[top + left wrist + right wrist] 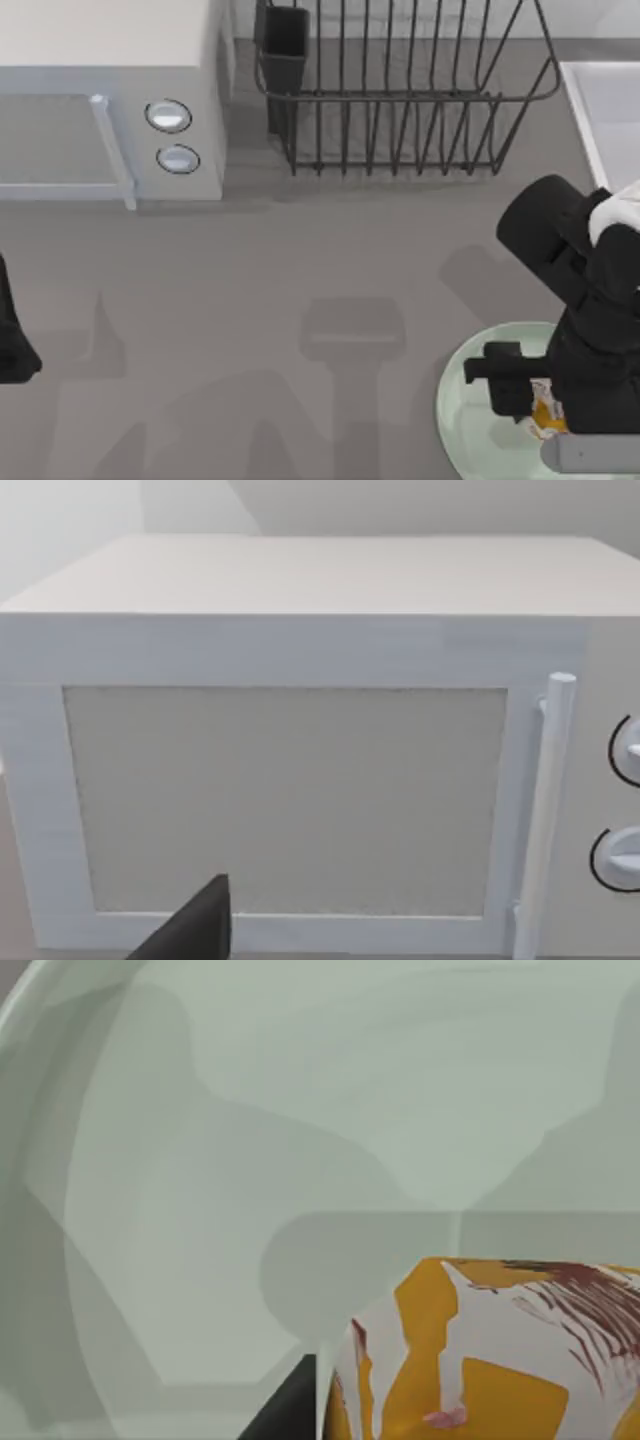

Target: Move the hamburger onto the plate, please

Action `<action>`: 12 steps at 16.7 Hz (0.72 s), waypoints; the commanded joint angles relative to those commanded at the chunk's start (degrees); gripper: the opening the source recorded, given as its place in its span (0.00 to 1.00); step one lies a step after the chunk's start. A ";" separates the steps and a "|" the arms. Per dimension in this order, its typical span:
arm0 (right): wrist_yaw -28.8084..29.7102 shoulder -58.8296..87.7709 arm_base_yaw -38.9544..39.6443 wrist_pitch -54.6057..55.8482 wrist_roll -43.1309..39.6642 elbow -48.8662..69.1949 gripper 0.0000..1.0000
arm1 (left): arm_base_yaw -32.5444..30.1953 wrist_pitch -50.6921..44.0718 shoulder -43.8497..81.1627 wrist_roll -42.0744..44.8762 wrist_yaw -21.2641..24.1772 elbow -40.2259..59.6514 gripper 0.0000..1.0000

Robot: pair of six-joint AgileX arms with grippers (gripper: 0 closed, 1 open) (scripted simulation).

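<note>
One hamburger over plate, heading unclear, right claw

White microwave close ahead, door shut; dark claw finger below.

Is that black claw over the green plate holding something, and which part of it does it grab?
It looks so: the right gripper seems closed on the small orange-yellow wrapped hamburger above the round mint-green plate. Which part it grips cannot be told.

Hamburger apparently over plate, right of microwave.
</note>
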 joint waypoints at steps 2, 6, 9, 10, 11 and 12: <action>0.00 0.00 0.00 0.00 0.00 0.00 0.00 | 0.00 0.00 0.00 0.00 0.00 0.00 1.00; 0.00 0.00 0.00 0.00 0.00 0.00 0.30 | 0.00 0.00 0.00 0.00 0.00 0.00 1.00; 0.00 0.00 0.00 0.00 0.00 0.00 0.53 | 0.00 0.00 0.00 0.00 0.00 0.00 1.00; 0.00 0.00 0.00 0.00 0.00 0.00 0.60 | 0.00 0.00 0.00 0.00 0.00 0.00 1.00; 0.00 0.00 0.00 0.00 0.00 0.00 0.68 | 0.00 0.00 0.00 0.00 0.00 0.00 1.00; 0.00 0.00 0.00 0.00 0.00 0.00 0.75 | 0.00 0.00 0.00 0.00 0.00 0.00 1.00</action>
